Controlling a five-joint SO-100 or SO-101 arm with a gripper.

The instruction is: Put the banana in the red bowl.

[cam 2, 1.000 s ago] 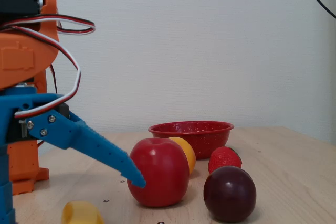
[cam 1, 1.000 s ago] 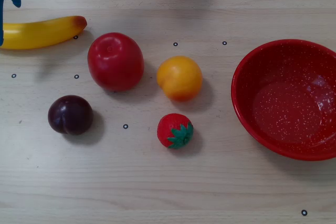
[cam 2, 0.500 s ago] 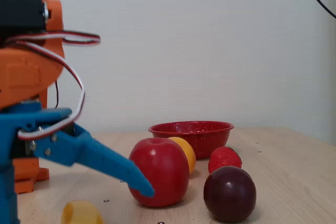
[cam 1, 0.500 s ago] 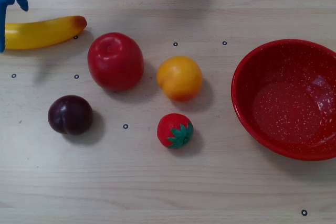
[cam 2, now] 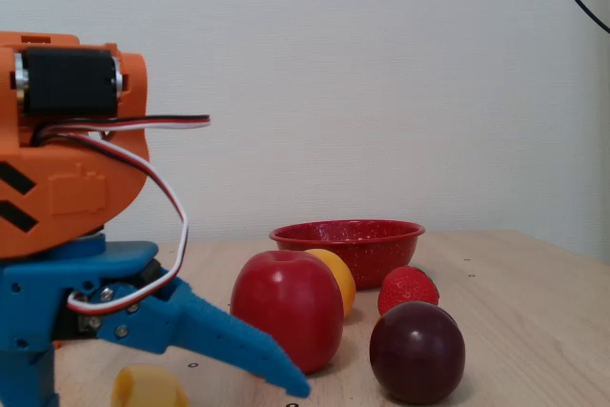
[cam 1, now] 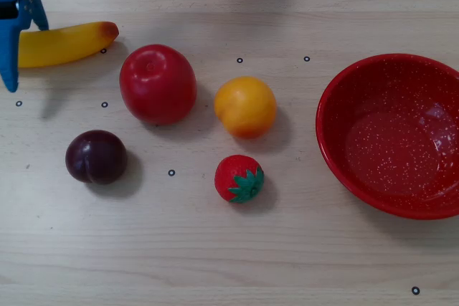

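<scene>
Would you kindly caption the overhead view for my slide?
Blue two-finger gripper straddling the glossy yellow plastic banana; speckled red bowl waits empty at right.

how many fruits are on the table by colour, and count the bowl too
Yellow: 1, the banana
Red: 2, the apple and the strawberry
Orange: 1, the round orange fruit
Dark purple: 1, the plum
Red bowl: 1
Total: 5 fruits and 1 bowl, 6 things
</scene>
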